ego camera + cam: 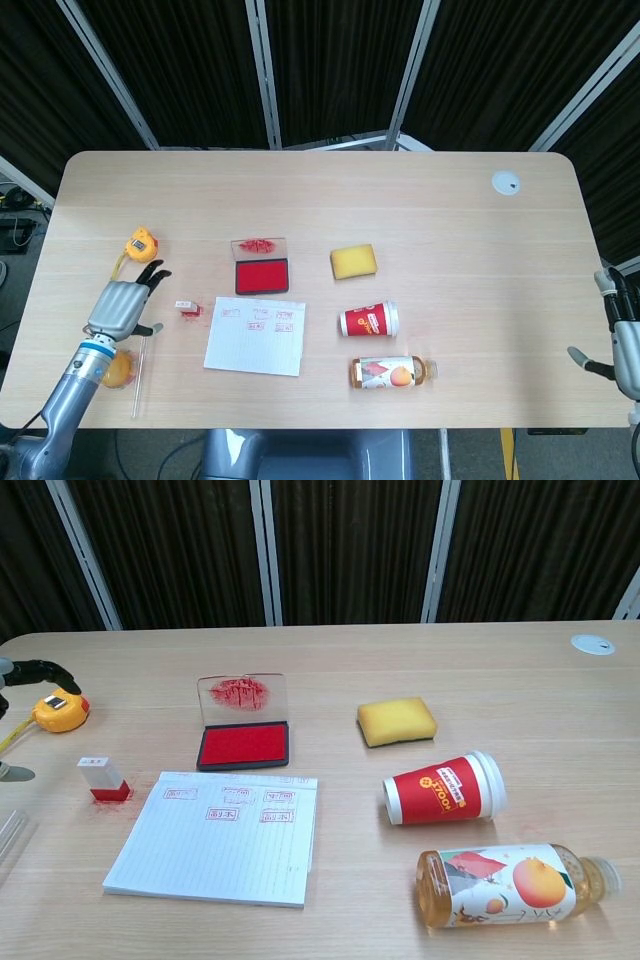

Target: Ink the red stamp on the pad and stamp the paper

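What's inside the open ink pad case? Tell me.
The ink pad case holds a red ink pad in its base; its raised clear lid is smeared with red ink. Whatever lies beneath the pad is covered.
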`<state>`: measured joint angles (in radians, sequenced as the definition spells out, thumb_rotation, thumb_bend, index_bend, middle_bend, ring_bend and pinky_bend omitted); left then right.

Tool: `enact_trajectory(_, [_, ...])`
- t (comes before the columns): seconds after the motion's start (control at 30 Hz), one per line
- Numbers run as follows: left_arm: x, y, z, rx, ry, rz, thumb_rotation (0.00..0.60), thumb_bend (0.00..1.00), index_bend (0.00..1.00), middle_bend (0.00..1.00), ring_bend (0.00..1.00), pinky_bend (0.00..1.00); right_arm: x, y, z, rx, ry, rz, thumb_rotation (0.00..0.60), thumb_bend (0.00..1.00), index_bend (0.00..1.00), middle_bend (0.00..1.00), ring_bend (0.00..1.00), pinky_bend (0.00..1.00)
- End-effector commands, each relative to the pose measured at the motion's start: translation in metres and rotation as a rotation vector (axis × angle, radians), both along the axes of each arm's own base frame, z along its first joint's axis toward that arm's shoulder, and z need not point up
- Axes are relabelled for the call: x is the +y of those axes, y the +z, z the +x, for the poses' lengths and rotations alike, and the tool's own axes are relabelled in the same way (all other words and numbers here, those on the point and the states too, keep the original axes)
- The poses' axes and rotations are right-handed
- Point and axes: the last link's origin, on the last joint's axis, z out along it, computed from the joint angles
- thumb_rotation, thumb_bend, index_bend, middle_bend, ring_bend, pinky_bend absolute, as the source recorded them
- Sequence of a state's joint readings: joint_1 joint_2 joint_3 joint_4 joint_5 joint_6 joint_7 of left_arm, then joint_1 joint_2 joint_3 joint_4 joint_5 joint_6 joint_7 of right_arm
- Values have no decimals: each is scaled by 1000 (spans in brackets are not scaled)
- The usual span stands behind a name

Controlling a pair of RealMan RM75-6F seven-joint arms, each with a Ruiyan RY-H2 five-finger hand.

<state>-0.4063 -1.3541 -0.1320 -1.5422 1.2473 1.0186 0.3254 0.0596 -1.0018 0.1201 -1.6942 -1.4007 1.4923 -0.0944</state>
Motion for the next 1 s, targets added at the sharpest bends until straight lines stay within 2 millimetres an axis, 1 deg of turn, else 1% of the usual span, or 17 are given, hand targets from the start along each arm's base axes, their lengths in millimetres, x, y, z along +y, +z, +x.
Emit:
enact_trajectory(0.03, [10, -17, -4, -35, 17, -29, 600, 163, 239, 191, 755, 840, 0, 1, -1, 1, -4, -5, 600, 0, 0, 0, 0, 0])
enact_trajectory(0.1, [12, -22, -8, -24, 13, -39, 600, 204, 277, 226, 755, 840, 0, 1, -2, 4, -8, -3, 600, 0, 0, 0, 0, 0])
enact_trajectory(0.17, [13, -26, -9, -26, 14, -43, 600, 225, 305, 266, 755, 840, 1, 0, -3, 5, -11, 0, 600, 0, 0, 0, 0, 0])
enact_trajectory(0.27, [13, -31, -10, -49, 20, -40, 600, 239, 331, 311, 755, 840, 1, 1, -4, 6, -15, 0, 600, 0, 0, 0, 0, 0])
enact_trajectory(0.4, [15, -35, -11, -75, 35, -36, 600, 255, 353, 346, 755, 840, 0, 1, -4, 4, -14, -2, 600, 0, 0, 0, 0, 0])
enact_trajectory(1.0, [21, -50, -8, -63, 19, -54, 600, 277, 412, 411, 755, 839, -2, -1, -6, 1, -23, 3, 600, 0, 0, 0, 0, 0])
